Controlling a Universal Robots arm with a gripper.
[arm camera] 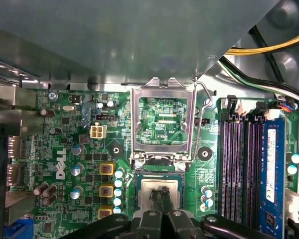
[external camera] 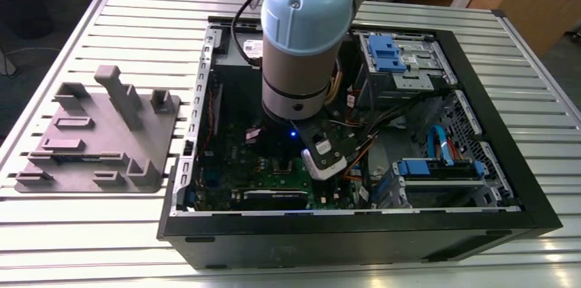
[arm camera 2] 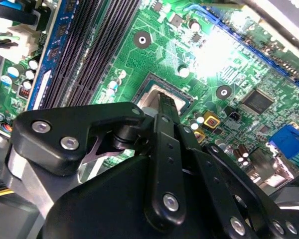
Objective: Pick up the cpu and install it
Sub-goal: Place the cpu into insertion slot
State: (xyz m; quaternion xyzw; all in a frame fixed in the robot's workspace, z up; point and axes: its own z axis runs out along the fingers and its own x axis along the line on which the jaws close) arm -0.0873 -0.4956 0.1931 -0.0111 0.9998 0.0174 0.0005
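The computer case (external camera: pixel 363 233) lies on the table (external camera: pixel 81 233). The fixture plate (external camera: pixel 91 138) lies beside the case, on the exterior view's left. The motherboard (arm camera: pixel 65 149) lies inside the case. On the board, the cpu (arm camera: pixel 145 188) sits in the socket (arm camera: pixel 134 195), directly under the gripper (arm camera: pixel 160 195). The opened load frame (arm camera: pixel 163 122) adjoins one side of the socket. The memory slots (arm camera: pixel 239 169) run alongside another side.

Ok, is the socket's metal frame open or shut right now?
Open. In the first wrist view the metal frame is swung back off the socket, board showing through its window.
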